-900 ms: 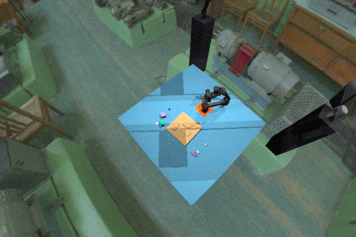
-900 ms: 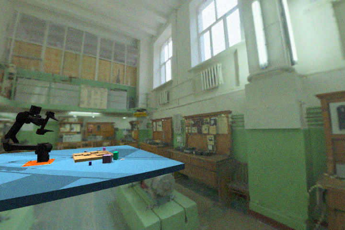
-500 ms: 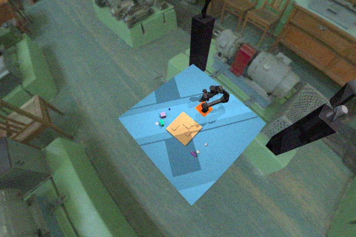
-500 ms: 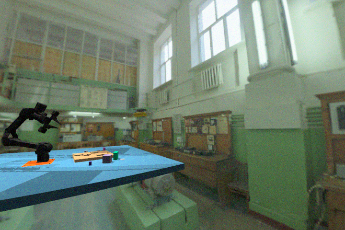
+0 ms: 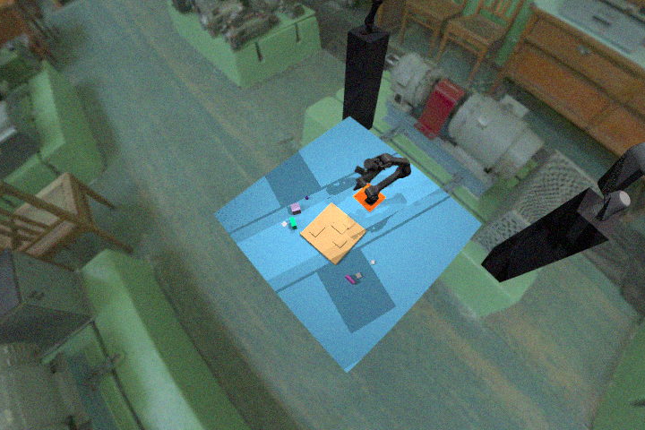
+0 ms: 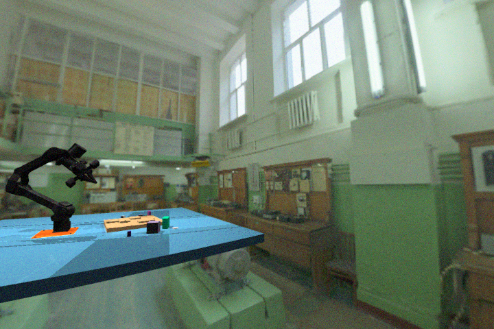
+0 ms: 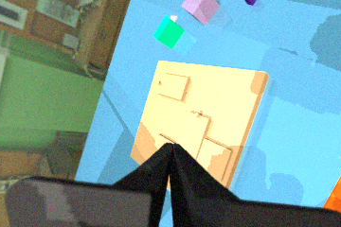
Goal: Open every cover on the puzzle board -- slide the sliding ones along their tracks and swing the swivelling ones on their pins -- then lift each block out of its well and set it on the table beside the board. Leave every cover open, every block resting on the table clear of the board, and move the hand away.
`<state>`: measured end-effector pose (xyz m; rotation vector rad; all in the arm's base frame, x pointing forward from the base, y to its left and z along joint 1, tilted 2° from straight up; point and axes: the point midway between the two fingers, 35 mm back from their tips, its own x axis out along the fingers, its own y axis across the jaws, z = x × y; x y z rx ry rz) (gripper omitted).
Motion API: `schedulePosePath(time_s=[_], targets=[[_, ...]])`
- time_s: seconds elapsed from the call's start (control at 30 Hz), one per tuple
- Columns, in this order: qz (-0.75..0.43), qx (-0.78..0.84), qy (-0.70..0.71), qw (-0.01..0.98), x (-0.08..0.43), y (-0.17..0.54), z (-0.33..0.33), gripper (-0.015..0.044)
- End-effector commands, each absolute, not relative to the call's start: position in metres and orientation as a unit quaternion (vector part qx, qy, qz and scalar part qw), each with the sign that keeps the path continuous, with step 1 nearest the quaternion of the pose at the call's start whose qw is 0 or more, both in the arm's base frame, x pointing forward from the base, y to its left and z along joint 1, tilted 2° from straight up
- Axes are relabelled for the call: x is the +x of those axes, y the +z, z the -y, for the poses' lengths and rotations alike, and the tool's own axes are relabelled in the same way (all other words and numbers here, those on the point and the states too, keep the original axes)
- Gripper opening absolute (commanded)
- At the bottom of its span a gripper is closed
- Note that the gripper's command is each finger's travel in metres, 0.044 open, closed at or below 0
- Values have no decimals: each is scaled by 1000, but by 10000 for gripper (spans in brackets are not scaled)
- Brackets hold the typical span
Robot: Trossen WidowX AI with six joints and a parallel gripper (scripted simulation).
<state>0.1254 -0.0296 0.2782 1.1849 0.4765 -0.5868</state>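
Observation:
The tan puzzle board (image 5: pixel 331 211) (image 6: pixel 113 227) (image 7: pixel 225 90) lies flat on the blue table. In the wrist view, its same-coloured covers show as raised outlines: a small one (image 7: pixel 172 86) near one corner, a larger one (image 7: pixel 191 130) in the middle, and another (image 7: pixel 216 155) beside it. Small pins or knobs show by the first two. Part of the board is hidden behind the fingers. No open well or block in the board can be made out. My gripper (image 6: pixel 95 181) (image 7: pixel 171 149) is shut with nothing between its fingertips. It hangs high above the table, between the arm's base and the board.
Beyond the board are a green block (image 5: pixel 293 223) (image 6: pixel 165 222) (image 7: pixel 169 32), a pink block (image 5: pixel 295 208) (image 6: pixel 153 227) (image 7: pixel 201 8), a small purple piece (image 5: pixel 306 197) (image 6: pixel 129 234) and a white piece (image 5: pixel 283 223). Opposite are a magenta piece (image 5: pixel 350 279), a grey piece (image 5: pixel 358 275) and another white piece (image 5: pixel 373 262).

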Motion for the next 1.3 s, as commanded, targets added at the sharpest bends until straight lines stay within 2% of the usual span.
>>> schedulePosePath(time_s=[0.0, 0.67, 1.27], targets=[[-253, 526, -269, 766, 139, 275, 30, 0], [-452, 333, -201, 803, 218, 247, 13, 0], [-598, 138, -98, 783, 279, 192, -26, 0]])
